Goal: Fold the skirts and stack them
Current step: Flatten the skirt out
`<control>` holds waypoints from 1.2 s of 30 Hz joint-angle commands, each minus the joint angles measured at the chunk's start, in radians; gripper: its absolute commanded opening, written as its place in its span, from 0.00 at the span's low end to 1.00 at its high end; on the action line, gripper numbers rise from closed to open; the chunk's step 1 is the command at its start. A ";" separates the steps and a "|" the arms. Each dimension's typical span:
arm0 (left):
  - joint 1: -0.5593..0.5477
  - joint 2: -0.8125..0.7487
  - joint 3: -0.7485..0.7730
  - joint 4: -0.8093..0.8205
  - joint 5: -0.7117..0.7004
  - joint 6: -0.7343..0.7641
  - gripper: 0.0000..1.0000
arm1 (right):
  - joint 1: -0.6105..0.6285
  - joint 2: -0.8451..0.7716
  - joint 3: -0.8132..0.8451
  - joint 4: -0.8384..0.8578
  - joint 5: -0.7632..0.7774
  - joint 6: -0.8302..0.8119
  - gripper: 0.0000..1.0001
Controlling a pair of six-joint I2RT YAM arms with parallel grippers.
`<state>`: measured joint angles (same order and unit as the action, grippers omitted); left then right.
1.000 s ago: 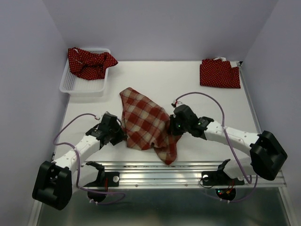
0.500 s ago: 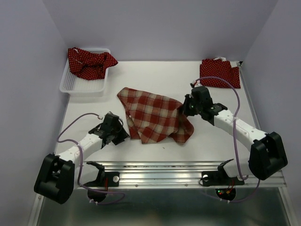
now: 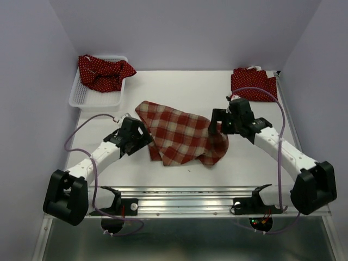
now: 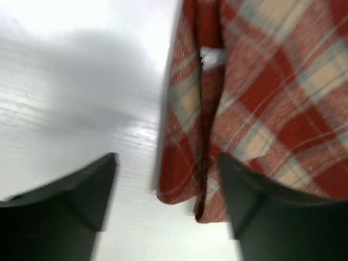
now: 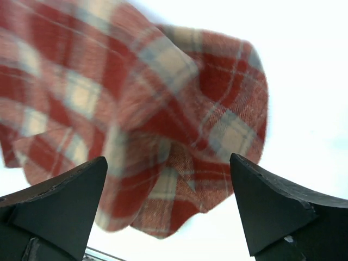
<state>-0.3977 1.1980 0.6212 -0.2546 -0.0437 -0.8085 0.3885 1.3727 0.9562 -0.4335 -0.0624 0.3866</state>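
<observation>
My right gripper has sprung wide, dropping the plaid skirt, left gripper released too; it's light and limp, so I'd pinch its left and right corners.

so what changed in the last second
The right gripper pulled the plaid skirt out to the right, spreading it flatter, then let go; its jaws stand open. The left gripper edged forward, open at the skirt's left edge. Both polka-dot skirts and the basket stayed put.

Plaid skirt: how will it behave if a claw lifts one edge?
Likely floppy: the plaid skirt lies rumpled with its right edge curled over. Probably sags from one pinch. Pushed across the table, it would likely bunch, not slide.
</observation>
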 commanded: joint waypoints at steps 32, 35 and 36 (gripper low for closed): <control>0.244 0.686 0.588 0.155 0.039 0.302 0.62 | 0.816 0.621 0.438 -0.068 0.475 -0.055 0.65; 0.244 0.722 0.598 0.164 0.039 0.304 0.57 | 0.816 0.644 0.418 -0.057 0.478 -0.043 0.55; 0.244 0.732 0.607 0.164 0.033 0.307 0.57 | 0.816 0.647 0.412 -0.051 0.480 -0.038 0.50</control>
<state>-0.1551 1.8923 1.1896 -0.1032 -0.0181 -0.5201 1.2037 1.9850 1.3716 -0.4965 0.3508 0.3214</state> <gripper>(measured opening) 0.569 0.559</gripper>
